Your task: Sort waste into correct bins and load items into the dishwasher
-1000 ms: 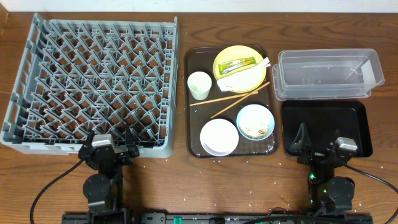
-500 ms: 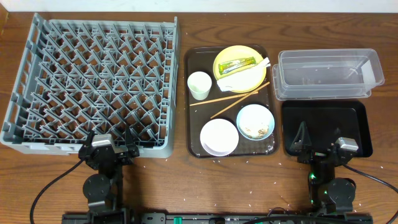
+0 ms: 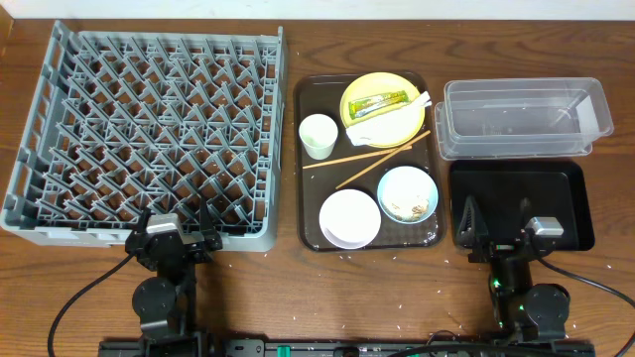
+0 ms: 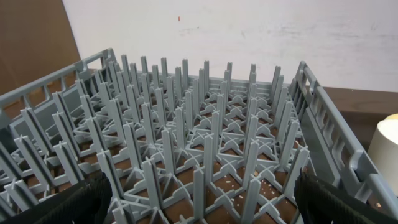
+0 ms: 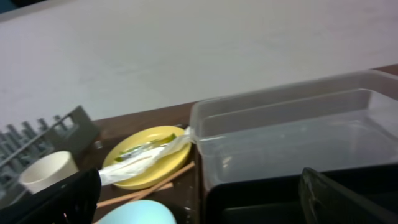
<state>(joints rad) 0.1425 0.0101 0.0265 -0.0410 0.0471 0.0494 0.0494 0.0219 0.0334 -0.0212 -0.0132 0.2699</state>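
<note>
Overhead view shows your left fingers [image 4: 69, 204] and right fingers [image 5: 348, 200] both spread wide, holding nothing, while the snack wrapper [image 3: 377, 102] lies on the yellow plate [image 3: 393, 84] beside the napkin [image 3: 375, 134], so I'd guess a sloppy pinch drags the napkin along or shoves the plate.

The dish rack [image 3: 149, 119] sits left of the serving tray [image 3: 313, 198], which carries plate [image 3: 387, 85], cup [image 3: 317, 136], chopsticks [image 3: 372, 154] and two bowls [image 3: 349, 218]. Right of it, the tub [image 3: 516, 85] lies behind the shallow tray [image 3: 516, 193].
</note>
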